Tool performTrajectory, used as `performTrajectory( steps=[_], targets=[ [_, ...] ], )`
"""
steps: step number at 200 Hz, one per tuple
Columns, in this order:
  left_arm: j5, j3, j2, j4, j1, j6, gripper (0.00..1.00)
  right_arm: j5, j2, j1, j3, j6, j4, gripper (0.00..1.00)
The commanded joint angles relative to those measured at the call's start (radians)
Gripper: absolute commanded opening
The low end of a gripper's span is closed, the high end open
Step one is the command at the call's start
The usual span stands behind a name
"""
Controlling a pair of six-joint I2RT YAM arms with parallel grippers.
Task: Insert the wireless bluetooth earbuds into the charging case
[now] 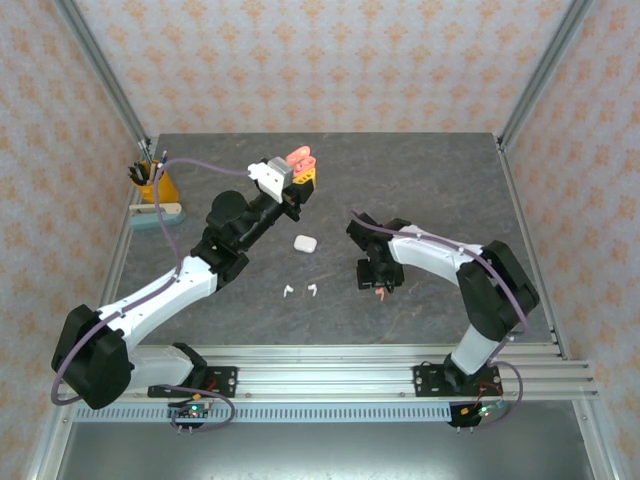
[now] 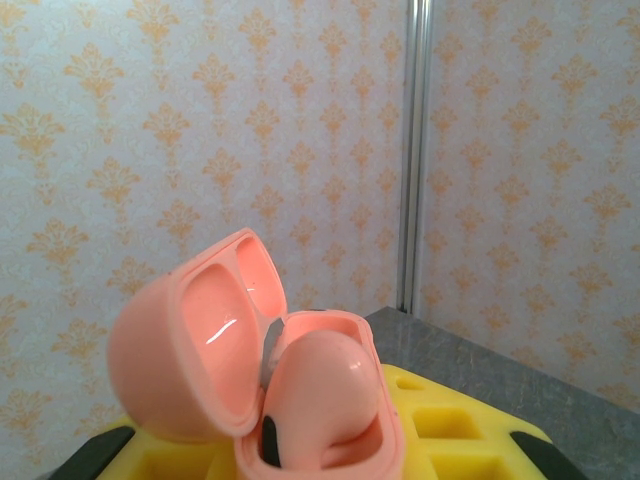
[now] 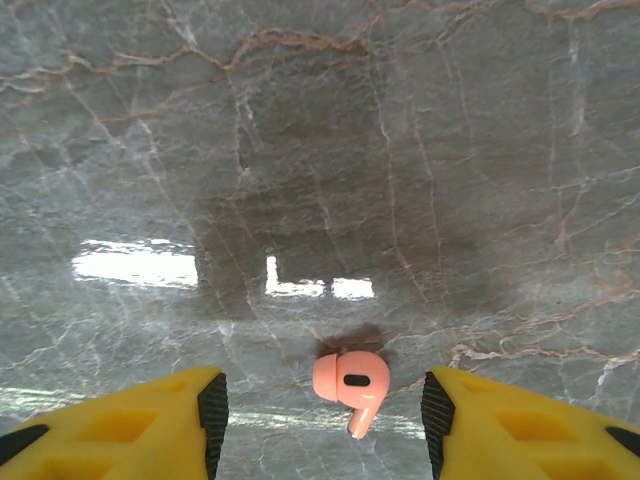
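From where I stand, the job looks about a quarter done at best. In the upper middle of the overhead view the left gripper [image 1: 303, 176] is clamped on the pink charging case [image 2: 250, 360], holding it off the table with the lid swung open. In the left wrist view a rounded pink shape sits in the base. I take that for one earbud already seated, though the camera is so close I would not swear to it. The pink earbud [image 3: 352, 385] that is plainly loose lies on the grey marble table [image 3: 320, 150], low in the centre of the right wrist view. The right gripper [image 3: 323, 418] hangs over it with its yellow fingers [image 3: 150, 430] spread, one on either side and neither touching. That bud has yet to be pinched, lifted and carried across to the case. Below centre in the overhead view, one white earbud [image 1: 287, 291] and a second white earbud [image 1: 312, 290] lie side by side. The white case [image 1: 305, 242] lies just above them, so that pair is wholly left to do. The loose pink bud is glossy coral, lying on its side, with a bulbous head, a dark oval vent and a short stem pointing toward the bottom of the frame.
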Motion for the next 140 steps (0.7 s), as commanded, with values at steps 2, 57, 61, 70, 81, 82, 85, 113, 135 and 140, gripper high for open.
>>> performTrajectory(
  steps=[2, 57, 61, 70, 81, 82, 85, 113, 135, 140],
  targets=[
    [0.001, 0.008, -0.015, -0.003, 0.007, 0.022, 0.0, 0.037, 0.011, 0.004, -0.023, -0.008, -0.02, 0.55],
    [0.001, 0.005, -0.013, -0.003, 0.006, 0.022, 0.0, 0.063, 0.018, 0.003, -0.046, -0.001, -0.019, 0.5],
    [0.001, 0.005, -0.013, -0.002, 0.006, 0.022, 0.0, 0.061, 0.019, 0.003, -0.048, 0.0, -0.017, 0.5],
    [0.001, 0.005, -0.012, -0.002, 0.007, 0.022, 0.0, 0.06, 0.019, 0.003, -0.049, 0.002, -0.014, 0.49],
    [0.001, 0.005, -0.013, -0.003, 0.006, 0.021, 0.0, 0.056, 0.02, 0.003, -0.054, 0.002, -0.008, 0.48],
    [0.001, 0.005, -0.012, -0.003, 0.006, 0.021, 0.0, 0.056, 0.02, 0.003, -0.053, 0.002, -0.008, 0.48],
    [0.001, 0.005, -0.012, -0.002, 0.006, 0.021, 0.0, 0.056, 0.02, 0.003, -0.053, 0.002, -0.006, 0.48],
    [0.002, 0.006, -0.012, -0.003, 0.006, 0.019, 0.0, 0.056, 0.026, 0.003, -0.055, 0.002, 0.004, 0.48],
    [0.001, 0.007, -0.012, -0.006, 0.006, 0.019, 0.0, 0.056, 0.032, 0.003, -0.053, -0.002, 0.01, 0.47],
    [0.001, 0.007, -0.012, -0.006, 0.006, 0.02, 0.0, 0.056, 0.035, 0.003, -0.053, -0.002, 0.011, 0.47]
  ],
)
